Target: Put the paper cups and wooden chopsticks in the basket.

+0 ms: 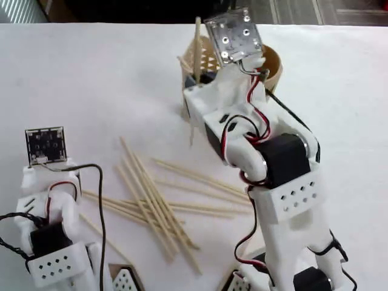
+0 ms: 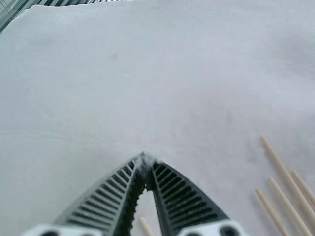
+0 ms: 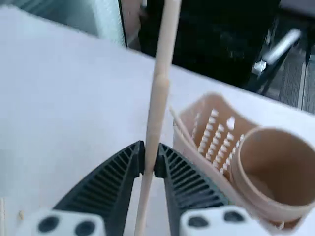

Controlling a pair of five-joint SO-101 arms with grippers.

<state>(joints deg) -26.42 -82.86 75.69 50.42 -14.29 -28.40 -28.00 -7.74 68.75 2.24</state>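
Note:
My right gripper point(image 3: 149, 160) is shut on a wooden chopstick point(image 3: 158, 98), held upright beside the beige basket point(image 3: 209, 123). From above, that chopstick point(image 1: 196, 73) stands at the basket's point(image 1: 200, 57) near-left corner, with the right arm over it. A brown paper cup point(image 3: 273, 167) sits inside the basket, and its rim point(image 1: 273, 60) shows past the arm. Several chopsticks point(image 1: 151, 197) lie scattered on the white table between the arms. My left gripper point(image 2: 144, 160) is shut and empty, low over bare table at the near left, with chopsticks point(image 2: 285, 182) off to its side.
The table wears a white cloth point(image 1: 91, 79). Another chopstick point(image 1: 185, 63) leans in the basket. Dark floor and furniture lie beyond the far table edge point(image 3: 197, 73).

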